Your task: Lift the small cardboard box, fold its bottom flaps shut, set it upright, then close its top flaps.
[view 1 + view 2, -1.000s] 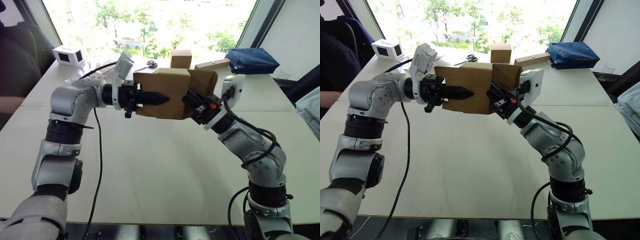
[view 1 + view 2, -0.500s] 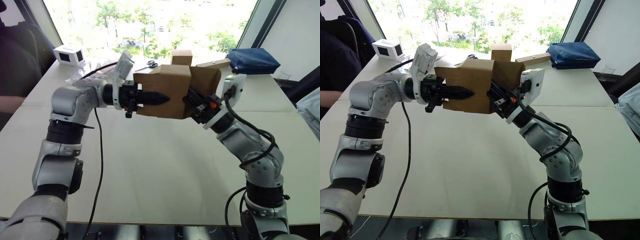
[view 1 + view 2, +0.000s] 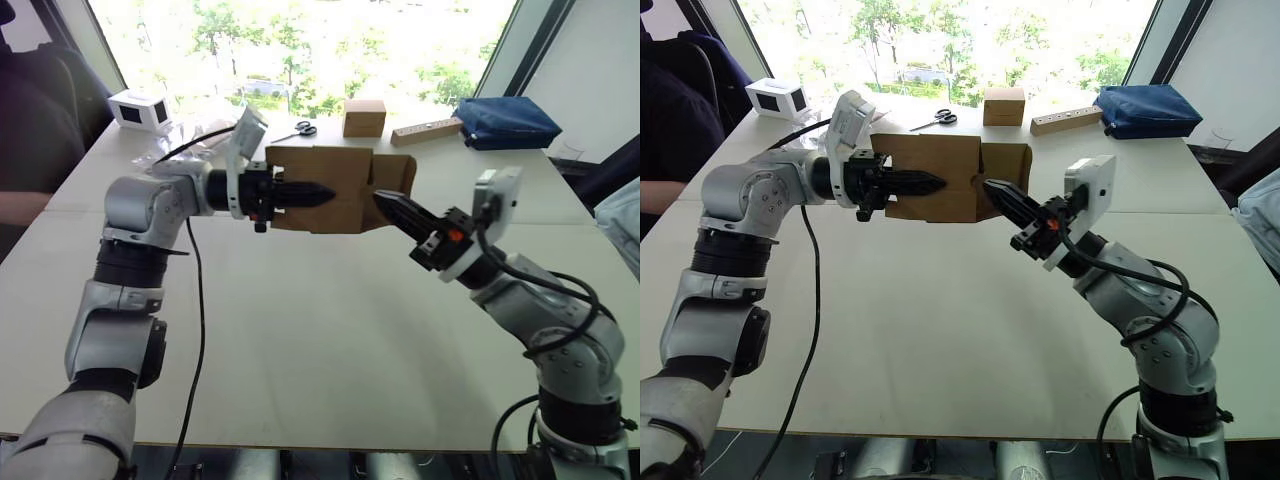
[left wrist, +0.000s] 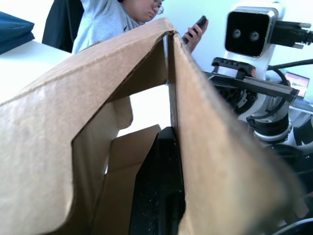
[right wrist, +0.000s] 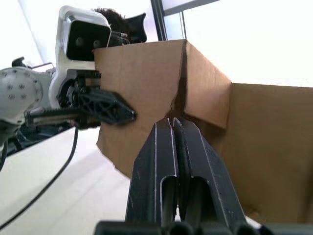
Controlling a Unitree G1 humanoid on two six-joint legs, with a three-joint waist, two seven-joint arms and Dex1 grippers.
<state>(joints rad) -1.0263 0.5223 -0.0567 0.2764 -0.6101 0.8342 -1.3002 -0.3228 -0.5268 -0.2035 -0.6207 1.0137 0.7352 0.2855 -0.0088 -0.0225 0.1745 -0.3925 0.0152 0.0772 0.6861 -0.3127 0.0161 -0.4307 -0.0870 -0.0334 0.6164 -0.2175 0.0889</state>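
- Brown small cardboard box (image 3: 335,188) hung above the desk (image 3: 330,330), pinched on one wall by the left end effector (image 3: 318,194).
- Left wrist view: a black finger (image 4: 161,186) lay inside the wall.
- Right wrist view: the right end effector (image 5: 174,128), pressed together, sat at the box's 3 o'clock end.

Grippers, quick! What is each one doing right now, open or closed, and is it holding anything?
Left gripper: closed on a wall of the small cardboard box, holding it in the air.
Right gripper: closed, holding nothing, tips at the box's end.
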